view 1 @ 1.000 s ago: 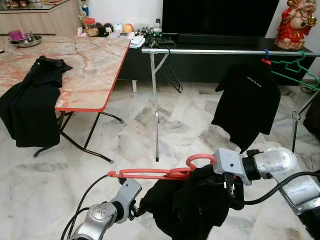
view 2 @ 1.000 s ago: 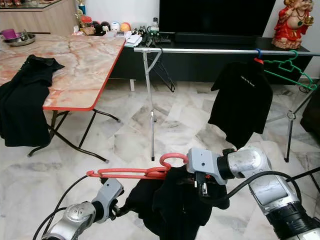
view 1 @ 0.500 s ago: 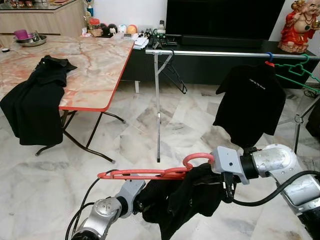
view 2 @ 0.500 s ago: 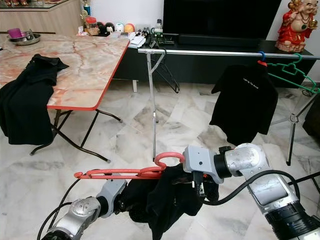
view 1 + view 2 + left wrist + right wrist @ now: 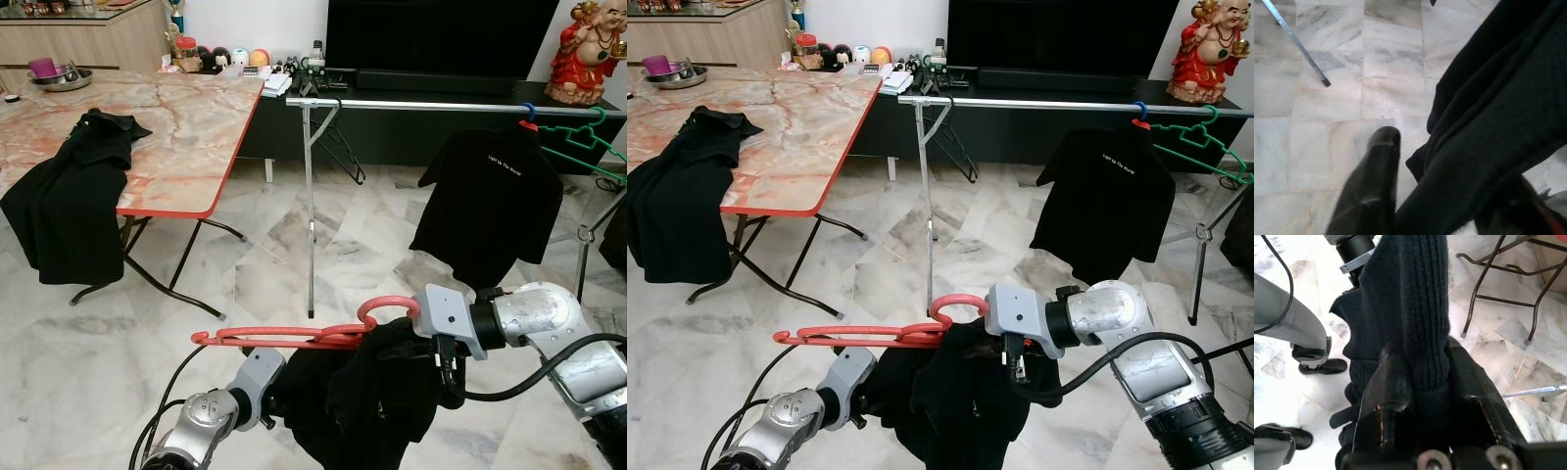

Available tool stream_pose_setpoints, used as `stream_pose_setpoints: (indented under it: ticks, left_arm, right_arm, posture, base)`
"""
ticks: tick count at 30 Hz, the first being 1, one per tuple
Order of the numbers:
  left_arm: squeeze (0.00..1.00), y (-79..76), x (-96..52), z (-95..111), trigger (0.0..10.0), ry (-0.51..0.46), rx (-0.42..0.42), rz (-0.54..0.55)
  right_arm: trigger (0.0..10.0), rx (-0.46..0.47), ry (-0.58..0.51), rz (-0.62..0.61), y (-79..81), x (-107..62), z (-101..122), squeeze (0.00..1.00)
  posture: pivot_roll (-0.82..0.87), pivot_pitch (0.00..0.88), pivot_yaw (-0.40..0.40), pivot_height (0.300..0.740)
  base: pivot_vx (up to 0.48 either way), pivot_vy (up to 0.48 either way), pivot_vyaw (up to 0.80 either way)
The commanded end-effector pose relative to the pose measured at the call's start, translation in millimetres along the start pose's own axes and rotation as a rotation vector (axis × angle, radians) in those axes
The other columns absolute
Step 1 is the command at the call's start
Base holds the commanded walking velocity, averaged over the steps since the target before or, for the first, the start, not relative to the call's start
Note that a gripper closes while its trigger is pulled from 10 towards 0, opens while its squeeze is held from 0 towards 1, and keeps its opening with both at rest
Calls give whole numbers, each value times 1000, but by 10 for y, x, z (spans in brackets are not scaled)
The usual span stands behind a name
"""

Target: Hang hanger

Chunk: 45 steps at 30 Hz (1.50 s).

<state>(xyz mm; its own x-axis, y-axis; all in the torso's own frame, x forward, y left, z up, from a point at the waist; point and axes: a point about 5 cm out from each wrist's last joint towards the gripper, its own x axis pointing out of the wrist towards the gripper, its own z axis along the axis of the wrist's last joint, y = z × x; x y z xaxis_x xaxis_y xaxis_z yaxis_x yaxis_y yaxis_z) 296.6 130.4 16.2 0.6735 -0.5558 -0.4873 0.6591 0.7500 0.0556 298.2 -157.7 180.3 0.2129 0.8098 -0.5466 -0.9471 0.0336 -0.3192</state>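
A red hanger is held level in front of me, its hook pointing right, with a black garment draped from it. My right gripper is shut on the garment's knitted edge just below the hook. My left gripper is under the hanger's left half, open, with a fold of the cloth lying between its fingers. One finger stands apart from the cloth and the other is mostly hidden behind it. The silver rack rail runs across ahead of me.
A black T-shirt hangs at the rail's right part, beside green hangers. A black hanger hangs near the rack's left post. The marble-top table at left carries another black garment. A TV cabinet stands behind.
The garment has dropped from a bunched fold near my left gripper and now hangs fuller below the hanger. The hanger and both arms have barely moved; the view has shifted slightly.
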Motion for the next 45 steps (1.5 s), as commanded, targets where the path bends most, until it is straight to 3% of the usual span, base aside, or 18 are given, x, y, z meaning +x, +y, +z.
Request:
stream_pose_setpoints:
  ticks: [1, 22, 33, 37, 39, 41, 45]
  left_arm:
    - [0, -5, 2, -7, 0, -3, -4, -3]
    - [0, 56, -23, -63, 0, 23, -18, 67]
    - [0, 140, -73, -213, 0, 111, -43, 188]
    - [0, 190, -108, -284, 0, 145, -78, 259]
    - [0, 189, -111, -292, 0, 147, -77, 261]
    - [0, 182, -119, -310, 0, 151, -79, 254]
    - [0, 156, -120, -340, 0, 161, -81, 243]
  right_arm:
    - [0, -34, -30, -31, -59, -41, 102, 0]
    - [0, -30, -34, -47, -70, -5, 101, 0]
    - [0, 5, -26, -58, -49, -63, -2, 0]
    - [0, 75, -69, -14, 35, -141, -68, 0]
    - [0, 74, -19, 0, 70, -177, -148, 0]
    - [0, 65, 116, 9, 111, -246, -327, 0]
    - [0, 91, 203, 48, 190, -337, -478, 0]
  posture:
    - [76, 60, -55, 740]
    - [81, 70, -54, 740]
    - [80, 74, -54, 740]
    - [76, 76, -54, 740]
    - [79, 79, -54, 740]
    - [74, 78, -52, 740]
    - [73, 79, -50, 740]
  base:
    - [0, 0, 0]
    - [0, 0, 0]
    - [0, 0, 0]
    - [0, 0, 0]
    - [0, 0, 0]
    - [0, 0, 0]
    - [0, 0, 0]
